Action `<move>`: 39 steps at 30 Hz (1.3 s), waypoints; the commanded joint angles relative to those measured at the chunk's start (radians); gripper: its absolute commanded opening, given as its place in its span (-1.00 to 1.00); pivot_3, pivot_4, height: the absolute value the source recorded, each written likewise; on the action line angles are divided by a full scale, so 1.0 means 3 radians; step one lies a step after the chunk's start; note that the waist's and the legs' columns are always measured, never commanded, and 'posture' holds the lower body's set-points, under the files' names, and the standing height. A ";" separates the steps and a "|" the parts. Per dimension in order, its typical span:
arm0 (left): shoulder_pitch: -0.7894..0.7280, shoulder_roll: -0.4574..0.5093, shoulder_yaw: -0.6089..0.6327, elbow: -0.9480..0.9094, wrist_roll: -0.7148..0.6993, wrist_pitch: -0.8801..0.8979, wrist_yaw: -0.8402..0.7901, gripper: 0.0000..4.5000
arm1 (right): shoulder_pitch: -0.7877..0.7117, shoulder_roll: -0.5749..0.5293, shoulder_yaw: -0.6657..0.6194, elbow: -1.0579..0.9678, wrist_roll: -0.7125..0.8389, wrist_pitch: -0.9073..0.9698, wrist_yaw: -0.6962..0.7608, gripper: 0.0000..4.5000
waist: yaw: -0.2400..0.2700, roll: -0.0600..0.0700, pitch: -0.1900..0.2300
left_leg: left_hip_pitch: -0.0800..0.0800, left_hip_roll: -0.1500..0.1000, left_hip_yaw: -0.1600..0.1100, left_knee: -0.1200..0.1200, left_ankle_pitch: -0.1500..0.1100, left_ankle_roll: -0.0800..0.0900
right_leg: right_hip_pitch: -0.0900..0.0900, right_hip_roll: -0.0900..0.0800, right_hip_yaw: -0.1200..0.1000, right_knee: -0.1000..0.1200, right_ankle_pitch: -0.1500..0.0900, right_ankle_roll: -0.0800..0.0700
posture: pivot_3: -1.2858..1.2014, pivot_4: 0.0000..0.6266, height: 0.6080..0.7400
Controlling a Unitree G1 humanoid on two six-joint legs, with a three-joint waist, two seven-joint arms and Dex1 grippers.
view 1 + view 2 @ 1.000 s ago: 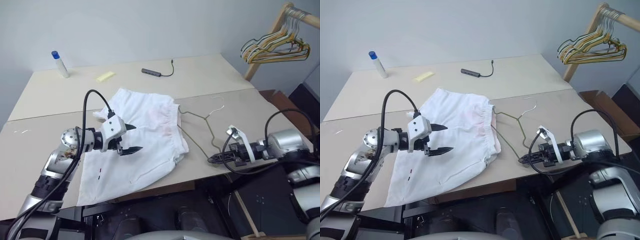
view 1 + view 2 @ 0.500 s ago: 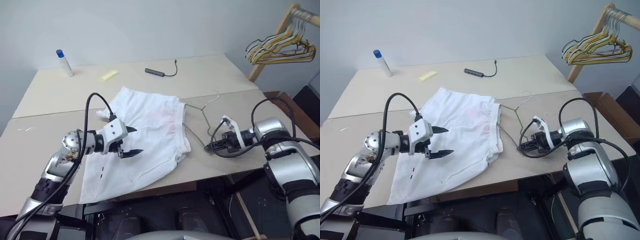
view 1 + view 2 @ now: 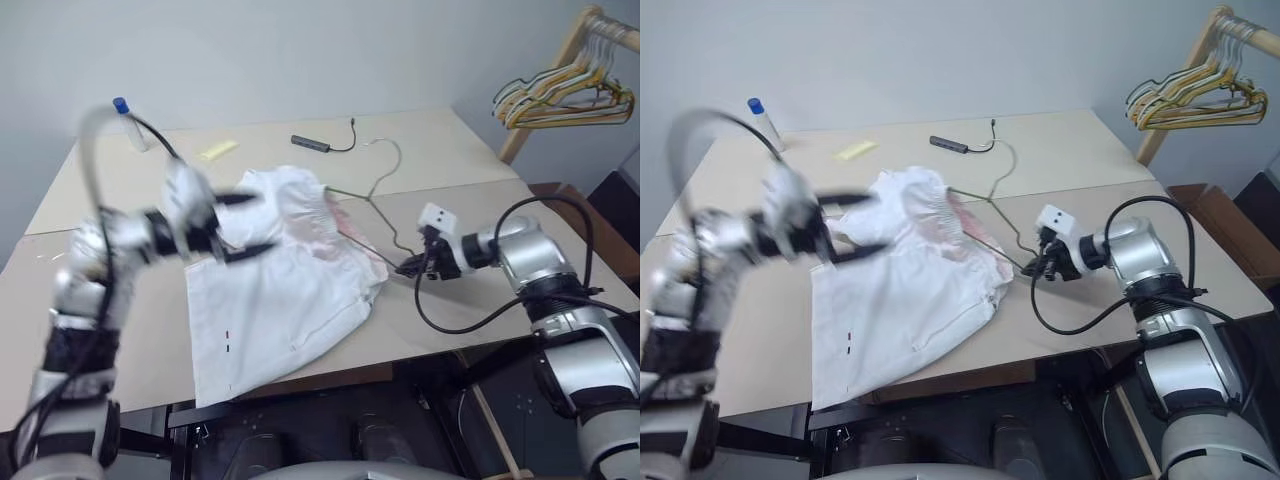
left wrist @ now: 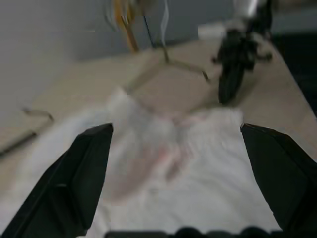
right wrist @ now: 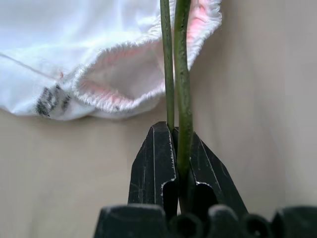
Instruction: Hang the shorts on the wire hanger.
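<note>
The white shorts (image 3: pixel 290 290) lie on the table, their elastic waist bunched up and pinkish near the middle (image 3: pixel 940 200). My right gripper (image 3: pixel 408 267) is shut on the lower bar of the thin olive wire hanger (image 3: pixel 372 195). The wire runs between its black fingertips (image 5: pixel 173 131) toward the pink-tinted waist hem (image 5: pixel 124 74). One hanger arm reaches into the waist, and the silvery hook (image 3: pixel 388 148) points toward the far side of the table. My left gripper (image 3: pixel 238 225) hovers open over the shorts' left side, blurred, its wide-apart fingers (image 4: pixel 74 188) holding nothing.
A blue-capped bottle (image 3: pixel 128 125), a yellow slip (image 3: pixel 213 151) and a dark cabled adapter (image 3: pixel 312 145) lie at the back of the table. A wooden rack with bunched yellow and dark hangers (image 3: pixel 565 90) stands at the right. The table's front edge (image 3: pixel 330 375) runs just below the shorts.
My left gripper rose quickly, staying open. My right gripper moved in toward the shorts and rolled, swinging the hanger so its hook points away. The waist bunched up and the shorts shifted.
</note>
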 commanded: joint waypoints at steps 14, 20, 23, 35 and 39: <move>-0.1069 -0.0001 -0.0774 0.2272 0.1054 -0.1538 -0.1303 0.99 | -0.0133 0.0109 0.0337 -0.0756 -0.0522 -0.0310 -0.0043 -1.00 | -0.0056 0.0003 -0.0002 | -0.0011 -0.0001 0.0006 0.0008 0.0006 -0.0011 | 0.0000 0.0001 -0.0010 -0.0002 0.0000 0.0001 | 0.01 -1.00 1.00; -0.1191 -0.0099 -0.0991 0.2515 0.1185 -0.1675 -0.1456 0.99 | -0.0162 0.0142 0.0329 -0.0830 -0.0525 -0.0082 -0.0034 -1.00 | -0.0067 0.0003 -0.0002 | -0.0015 0.0000 0.0008 0.0008 0.0003 -0.0004 | -0.0003 0.0001 -0.0009 -0.0002 -0.0001 0.0002 | 0.00 -1.00 1.00; -0.1234 -0.0119 -0.1123 0.2608 0.1162 -0.1675 -0.1456 0.73 | -0.0164 0.0139 0.0336 -0.0850 -0.0536 -0.0039 -0.0028 -1.00 | -0.0067 0.0003 -0.0002 | -0.0015 0.0000 0.0007 0.0010 -0.0001 0.0002 | -0.0004 0.0001 -0.0009 -0.0003 -0.0001 0.0002 | -0.01 -1.00 1.00; -0.1395 -0.0318 -0.1080 0.2982 0.1431 -0.1750 -0.1411 -0.91 | -0.0106 0.0137 0.0327 -0.1085 -0.0482 0.0131 0.0022 -1.00 | -0.0081 0.0003 -0.0002 | -0.0018 0.0003 0.0006 0.0025 -0.0004 0.0007 | -0.0005 0.0002 -0.0009 0.0006 0.0000 0.0003 | -0.02 -1.00 1.00; -0.1418 -0.0309 -0.1090 0.3024 0.1499 -0.1781 -0.1395 -0.99 | -0.0058 0.0112 0.0308 -0.1107 -0.0506 -0.0042 -0.0022 -1.00 | -0.0079 0.0003 -0.0002 | -0.0020 0.0002 0.0006 0.0026 -0.0004 0.0008 | -0.0006 0.0001 -0.0009 0.0005 0.0000 0.0003 | -0.02 -1.00 1.00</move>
